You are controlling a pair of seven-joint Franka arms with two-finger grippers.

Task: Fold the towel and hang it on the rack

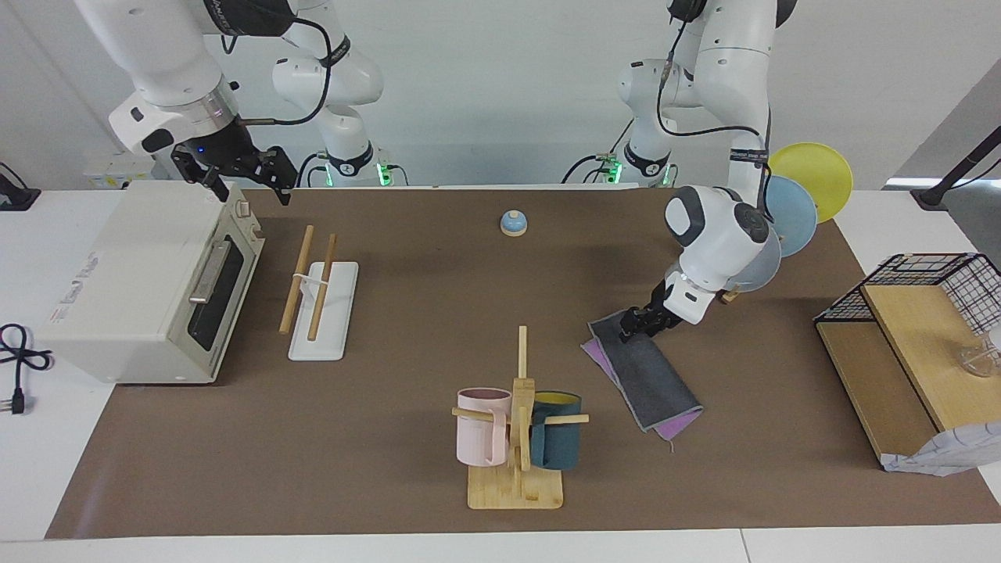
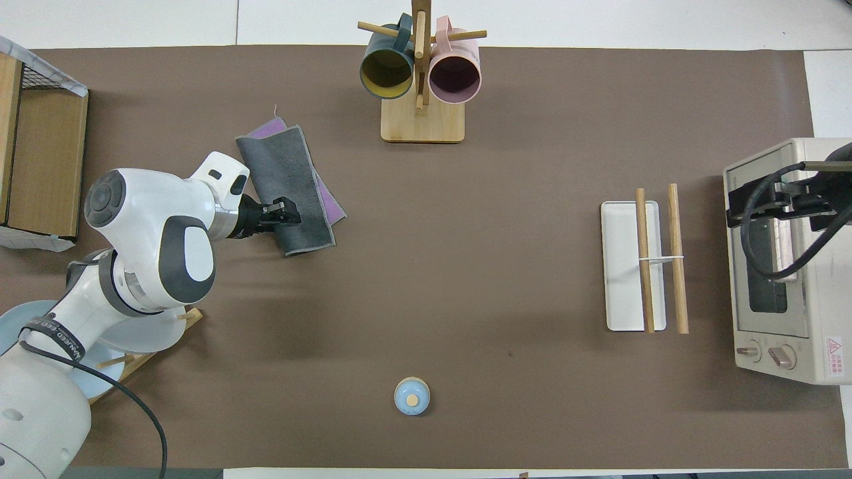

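Note:
The towel (image 1: 653, 379) (image 2: 286, 169) lies folded on the brown mat, dark grey face up with purple edges showing, beside the mug tree toward the left arm's end. My left gripper (image 1: 633, 328) (image 2: 286, 214) is down at the towel's end nearer the robots, its fingers still partly open, closing at the grey edge. The rack (image 1: 321, 301) (image 2: 642, 266), two wooden rods on a flat white base, stands in front of the toaster oven. My right gripper (image 1: 249, 188) hangs open and waiting over the oven's top corner.
A mug tree (image 1: 516, 438) with pink and dark blue mugs stands mid-table at the edge farthest from the robots. The toaster oven (image 1: 148, 281) fills the right arm's end. A small blue bell (image 1: 513, 224), a plate stand (image 1: 798, 211) and a wooden shelf (image 1: 899, 360) are also here.

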